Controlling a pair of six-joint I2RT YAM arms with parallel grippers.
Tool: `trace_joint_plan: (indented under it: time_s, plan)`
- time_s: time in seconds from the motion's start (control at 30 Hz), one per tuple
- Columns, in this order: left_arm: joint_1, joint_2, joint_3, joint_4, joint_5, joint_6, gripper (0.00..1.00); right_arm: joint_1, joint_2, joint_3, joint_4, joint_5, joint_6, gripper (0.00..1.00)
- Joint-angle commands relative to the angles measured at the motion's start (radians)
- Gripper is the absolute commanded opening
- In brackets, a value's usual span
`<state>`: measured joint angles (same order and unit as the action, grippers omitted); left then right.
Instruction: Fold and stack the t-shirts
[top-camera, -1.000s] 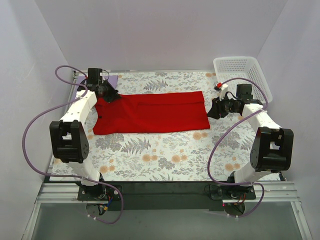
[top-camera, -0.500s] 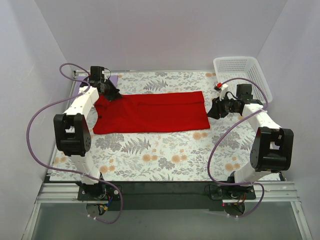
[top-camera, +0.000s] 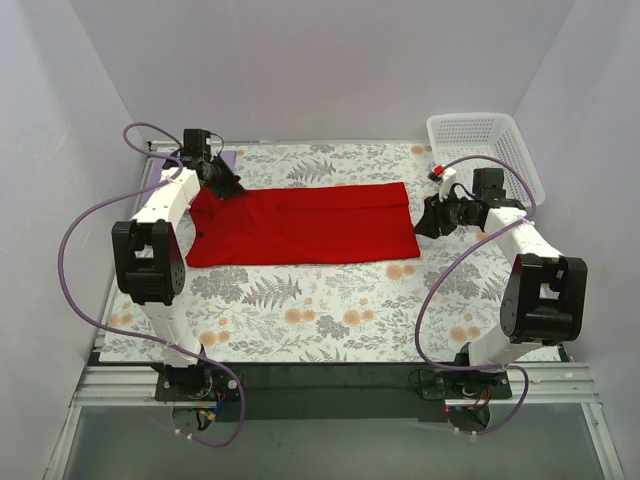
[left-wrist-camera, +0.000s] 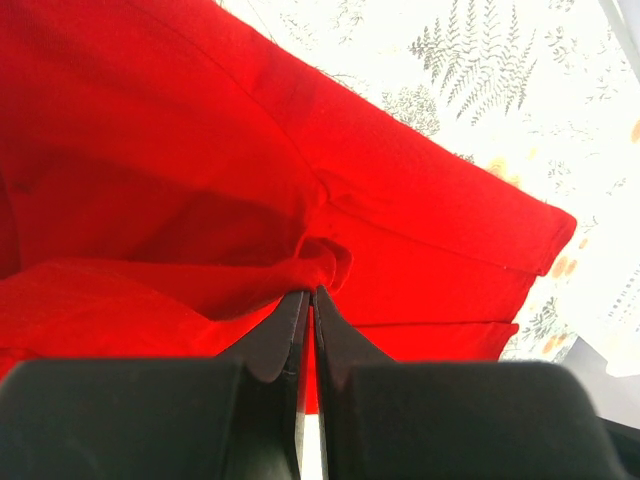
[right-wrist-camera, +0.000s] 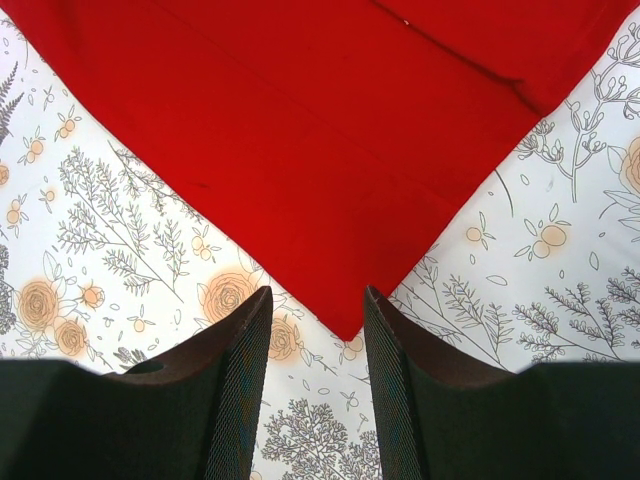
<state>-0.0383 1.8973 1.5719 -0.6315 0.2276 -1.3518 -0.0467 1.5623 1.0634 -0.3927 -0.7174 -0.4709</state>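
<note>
A red t-shirt (top-camera: 300, 225) lies folded lengthwise on the floral cloth, its long side running left to right. My left gripper (top-camera: 228, 187) is shut on a pinch of the shirt's far left corner, the fabric (left-wrist-camera: 318, 262) bunched at the fingertips. My right gripper (top-camera: 424, 226) is open just above the shirt's near right corner (right-wrist-camera: 347, 322), which lies between the two fingers (right-wrist-camera: 245, 340) without touching them. A purple cloth edge (top-camera: 224, 158) shows behind the left arm.
A white plastic basket (top-camera: 487, 150) stands at the back right corner. The floral cloth (top-camera: 330, 310) covers the table out to the near rail. Purple cables loop beside both arms. White walls close in on three sides.
My left gripper has lowered the shirt's far left corner slightly. The right arm has not moved.
</note>
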Motion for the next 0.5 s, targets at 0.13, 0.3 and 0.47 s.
trace_joint_plan:
  time_s: [0.13, 0.3, 0.47]
  plan:
    - [0.006, 0.017, 0.076, -0.022, 0.006, 0.025, 0.0, -0.008, 0.008, -0.01, 0.009, -0.027, -0.008, 0.49]
    - [0.006, 0.035, 0.099, -0.031, 0.006, 0.026, 0.0, -0.008, 0.01, -0.01, 0.011, -0.027, -0.008, 0.49]
    - [0.006, 0.058, 0.122, -0.042, -0.007, 0.028, 0.0, -0.01, 0.01, -0.01, 0.009, -0.027, -0.008, 0.49]
